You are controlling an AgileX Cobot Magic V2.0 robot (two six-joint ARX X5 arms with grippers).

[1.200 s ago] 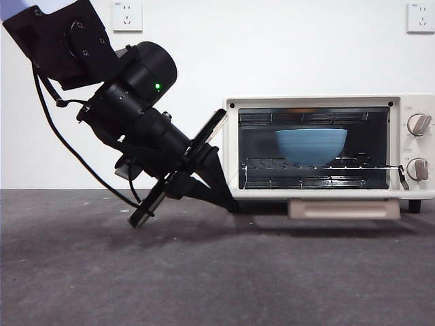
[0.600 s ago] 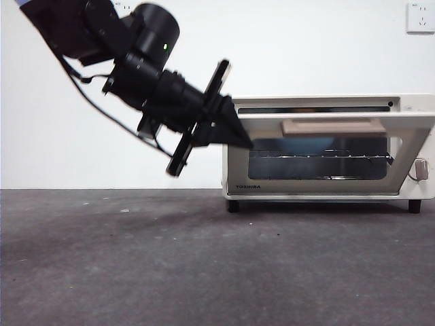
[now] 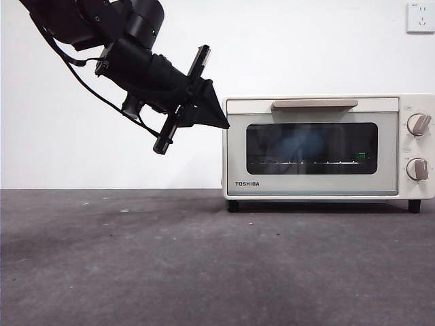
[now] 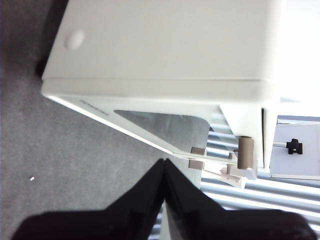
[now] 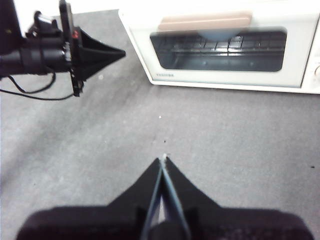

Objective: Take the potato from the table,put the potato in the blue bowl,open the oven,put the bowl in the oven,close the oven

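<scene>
- My left claw [image 3: 221, 122] sits in the upper left of the front view, its jaws pressed together on nothing, the tip just beside the upper left corner of the oven [image 3: 326, 146].
- My right claw [image 5: 163, 160] waits low in its own wrist view, jaws together and empty, well apart from the oven across the table [image 3: 204, 272].
- The oven door looks flush with the body; its beige handle [image 3: 315, 104] lies along the top edge of the door, in the upper right of the front view.
- Through the dark glass I make out a pale blue shape in the middle of the window, which I take for the blue bowl [image 3: 302, 144] on the rack. The potato is hidden from me; I judge it rides inside that bowl.
- I judge closing to be the step in hand, and nearly done.
- To finish well, I should confirm that no gap shows along the door's top edge, then draw the left claw away up and leftward without brushing the handle or nudging the oven on its feet.
</scene>
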